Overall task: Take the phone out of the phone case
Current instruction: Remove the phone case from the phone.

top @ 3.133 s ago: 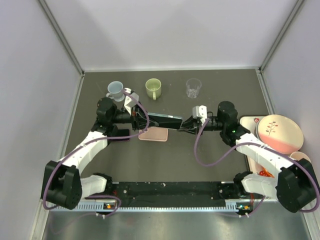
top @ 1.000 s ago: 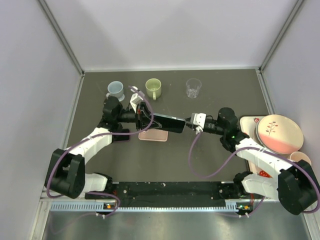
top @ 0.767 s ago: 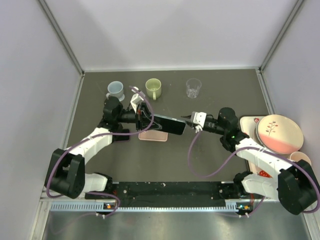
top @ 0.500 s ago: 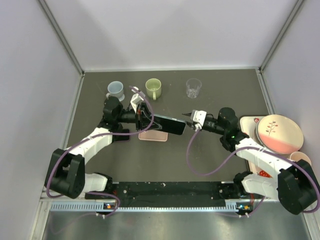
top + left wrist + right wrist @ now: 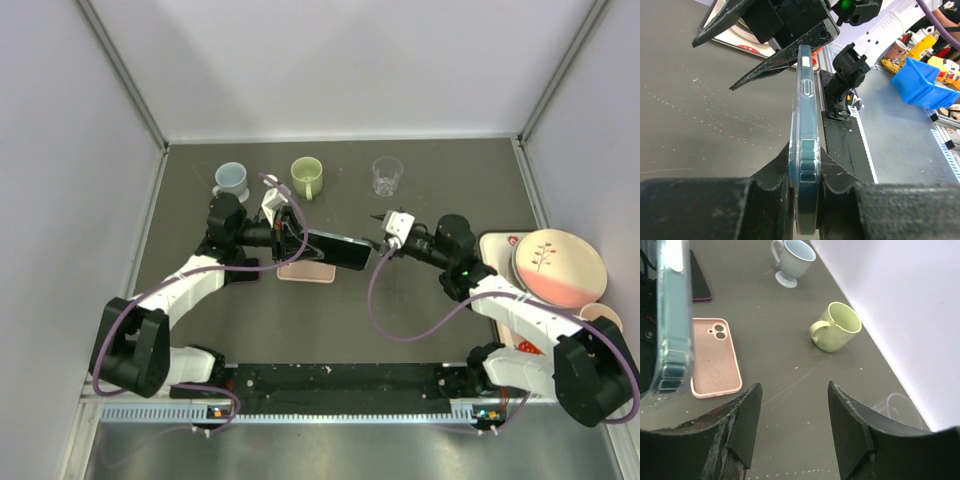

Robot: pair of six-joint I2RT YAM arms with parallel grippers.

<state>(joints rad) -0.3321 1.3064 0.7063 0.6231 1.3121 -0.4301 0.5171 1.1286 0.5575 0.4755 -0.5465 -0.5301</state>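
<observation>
Your left gripper (image 5: 804, 167) was clenched on the cased phone (image 5: 805, 110), which projected edge-up ahead of it. Your right gripper (image 5: 794, 390) stood released just beyond. A single-ended hold risked the phone twisting loose and dropping.

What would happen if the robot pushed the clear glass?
The glass stands upright and fairly tall, so a high push might tip it, while a low one would probably slide it. It looks thin and empty, so it is likely light and breakable.
</observation>
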